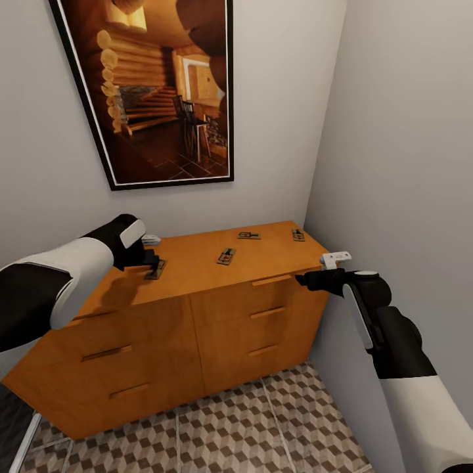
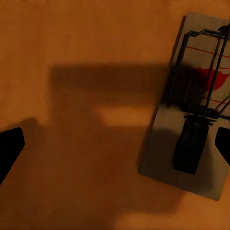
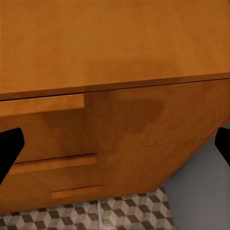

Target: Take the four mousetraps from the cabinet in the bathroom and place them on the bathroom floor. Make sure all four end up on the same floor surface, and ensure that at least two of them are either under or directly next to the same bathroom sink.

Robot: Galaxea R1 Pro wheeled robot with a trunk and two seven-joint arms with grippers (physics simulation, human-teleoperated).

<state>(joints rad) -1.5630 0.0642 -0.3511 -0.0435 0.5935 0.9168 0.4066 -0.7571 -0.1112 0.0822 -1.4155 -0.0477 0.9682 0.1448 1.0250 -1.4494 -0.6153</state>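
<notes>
**Left fingers reach for the first mousetrap**

Four mousetraps lie on the cabinet's flat surface. The left gripper hangs over the nearest mousetrap. Its fingers are spread wide and hold nothing. The trap sits close to one finger, not in the middle between them, so the hand likely needs to slide over first. The other three traps lie farther along. The right gripper waits by the cabinet's front edge, fingers apart and empty, above the tiled floor.
</notes>
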